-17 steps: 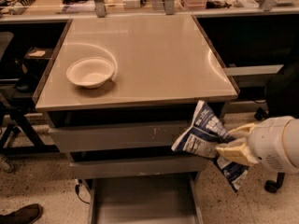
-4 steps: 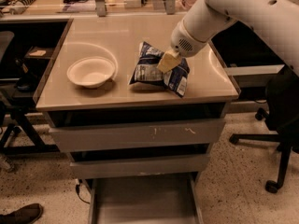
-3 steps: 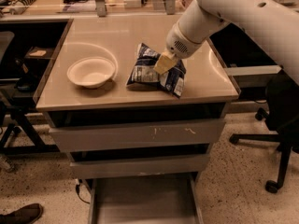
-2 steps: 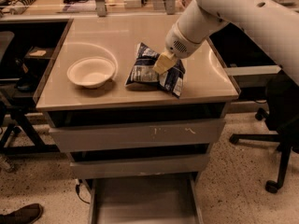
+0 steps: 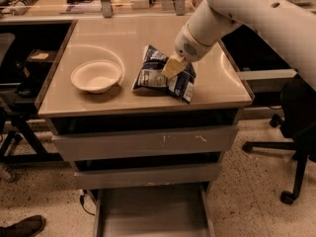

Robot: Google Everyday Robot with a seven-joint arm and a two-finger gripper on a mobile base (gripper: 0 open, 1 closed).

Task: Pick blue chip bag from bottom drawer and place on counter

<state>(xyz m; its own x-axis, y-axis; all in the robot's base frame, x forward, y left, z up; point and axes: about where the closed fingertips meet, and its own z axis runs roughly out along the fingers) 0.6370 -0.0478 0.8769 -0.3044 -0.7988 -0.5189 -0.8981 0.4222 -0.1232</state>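
Camera view: the counter (image 5: 217, 90) is seen from the front and above, with three grey drawers below it. The blue chip bag (image 5: 150, 77) is found lying on the counter, right of centre, with its printed white panels turned towards the camera. A white bowl (image 5: 96, 76) is noted just beside the bag on its left, apart from it. The gripper (image 5: 170, 67) is located at the end of the white arm (image 5: 247, 14), which is brought in from the upper right; the gripper is set against the upper right part of the bag. Whether the bag is clamped or merely touched cannot be told.

The bottom drawer (image 5: 148, 214) is observed pulled out towards the camera, its flat floor exposed. The two drawer fronts above it (image 5: 143, 142) are seen pushed in, the upper one marked with pale scratches. An office chair (image 5: 296, 127) is recorded to the right of the cabinet, and a dark shoe (image 5: 22, 227) at the lower left corner on the speckled floor
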